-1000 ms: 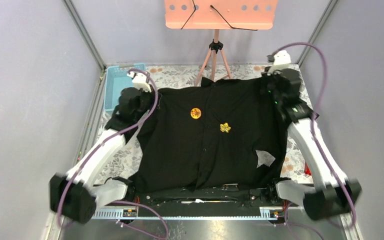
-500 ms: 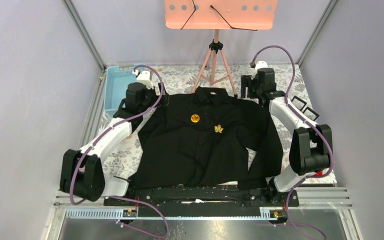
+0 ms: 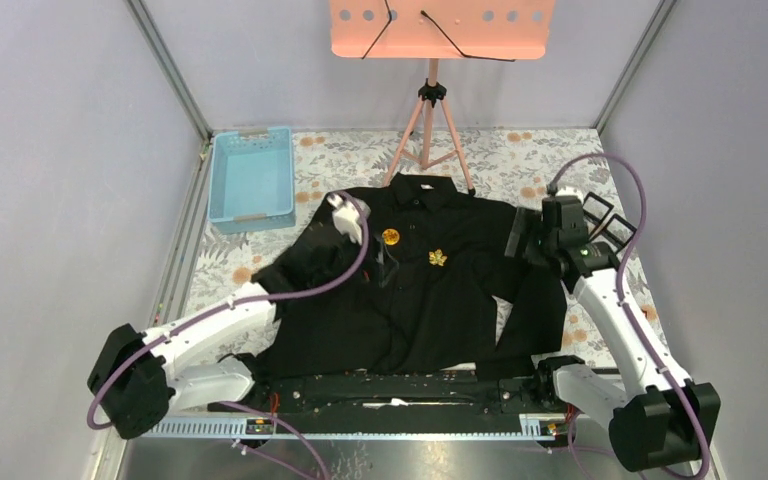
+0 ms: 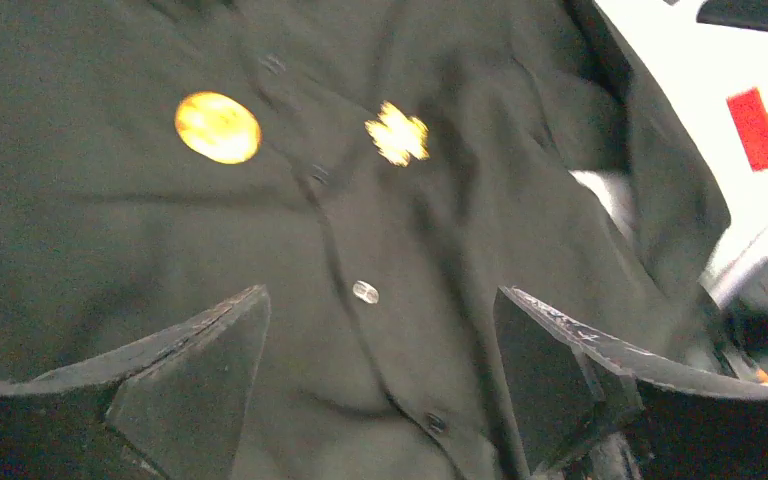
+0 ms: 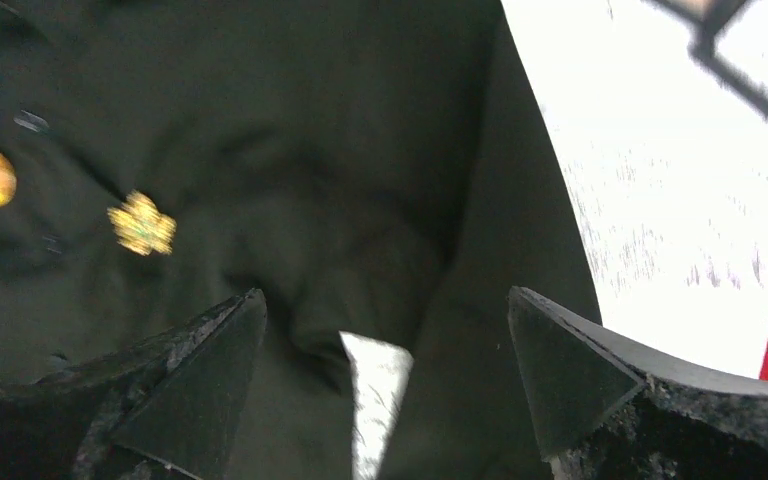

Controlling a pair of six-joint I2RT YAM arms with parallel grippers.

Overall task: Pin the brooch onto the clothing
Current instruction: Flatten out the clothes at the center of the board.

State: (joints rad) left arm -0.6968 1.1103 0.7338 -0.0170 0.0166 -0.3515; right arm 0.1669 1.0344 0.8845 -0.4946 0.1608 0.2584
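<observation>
The clothing (image 3: 410,290) is a black collared shirt lying front-up on the table, collar at the far side. On its chest lie a round golden brooch (image 3: 390,237) and a gold flower-shaped brooch (image 3: 438,258). My left gripper (image 3: 385,265) hovers open over the button placket, just near of the round brooch (image 4: 218,127) and the flower brooch (image 4: 397,135); nothing sits between its fingers (image 4: 200,370). My right gripper (image 3: 516,240) is open above the shirt's right sleeve (image 5: 520,300), holding nothing. The right wrist view has both brooches off to its left, the flower one (image 5: 141,225) nearer.
A light blue tray (image 3: 252,178) stands at the far left. A tripod (image 3: 430,120) with a pink shelf (image 3: 440,25) stands behind the collar. Black square frames (image 3: 600,218) lie on the floral cloth (image 3: 530,160) by the right arm. A red item (image 4: 757,128) lies beyond the shirt's right edge.
Both grippers have opened and let go of the shirt's shoulders. The shirt now lies somewhat rumpled. The left arm swung in over the chest; the right arm drew back toward the right sleeve.
</observation>
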